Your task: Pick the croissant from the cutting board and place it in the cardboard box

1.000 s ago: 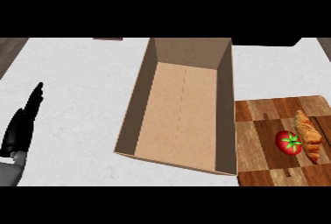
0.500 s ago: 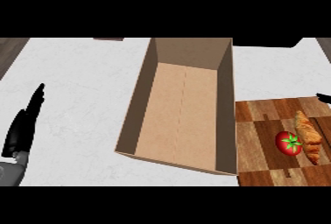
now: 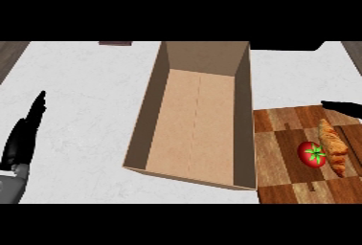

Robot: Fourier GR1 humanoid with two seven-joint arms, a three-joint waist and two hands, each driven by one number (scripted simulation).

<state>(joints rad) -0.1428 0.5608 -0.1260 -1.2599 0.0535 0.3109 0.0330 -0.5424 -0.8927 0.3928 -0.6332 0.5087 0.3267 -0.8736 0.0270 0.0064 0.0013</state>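
Right hand (image 3: 344, 107): only a black tip shows at the view's right edge, above the far end of the cutting board (image 3: 283, 158). Too little in frame to tell whether its fingers are spread or curled. It hangs just beyond the croissant's upper end, not visibly touching it.

Left hand (image 3: 25, 135): at the view's left edge, fingers straight and pressed together, pointing away from the robot, seen edge-on. Holds nothing. Grey forearm below it at the lower left corner. Resting on or just over the white counter (image 3: 84, 95); which, I cannot tell.

Croissant (image 3: 332, 147): golden brown, lying lengthwise on the wooden cutting board near its right side. A red tomato (image 3: 311, 154) with a green stem lies just beside it on its left, touching or nearly so.

Cutting board: dark wood in patchwork planks, lower right of the view, its left edge close against the cardboard box (image 3: 198, 115).

Cardboard box: open-topped, long, in the middle of the counter between the two hands, tall walls, bare floor with a centre seam.
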